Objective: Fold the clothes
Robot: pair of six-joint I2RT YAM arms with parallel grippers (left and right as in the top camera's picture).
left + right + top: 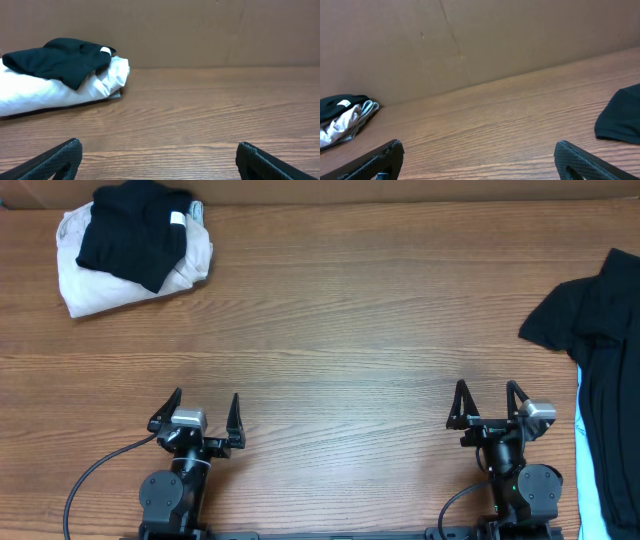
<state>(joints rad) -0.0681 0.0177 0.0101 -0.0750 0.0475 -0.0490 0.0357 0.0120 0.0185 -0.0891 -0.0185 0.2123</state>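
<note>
A folded black garment (pixel 132 232) with a small white label lies on a cream-white cloth bundle (pixel 85 285) at the far left corner; both show in the left wrist view (pixel 62 61) (pixel 55 90) and, small, in the right wrist view (pixel 335 105). A second black garment (pixel 600 320) lies crumpled at the right edge, partly out of frame; its corner shows in the right wrist view (pixel 620 117). My left gripper (pixel 205 412) (pixel 159 150) is open and empty near the front edge. My right gripper (pixel 490 402) (pixel 479 150) is open and empty, left of the second garment.
A brown cardboard wall (pixel 200 30) runs along the table's far edge. The wooden table (pixel 340 330) spans the view. A strip of light blue (pixel 580 440) shows beside the black garment at the right edge.
</note>
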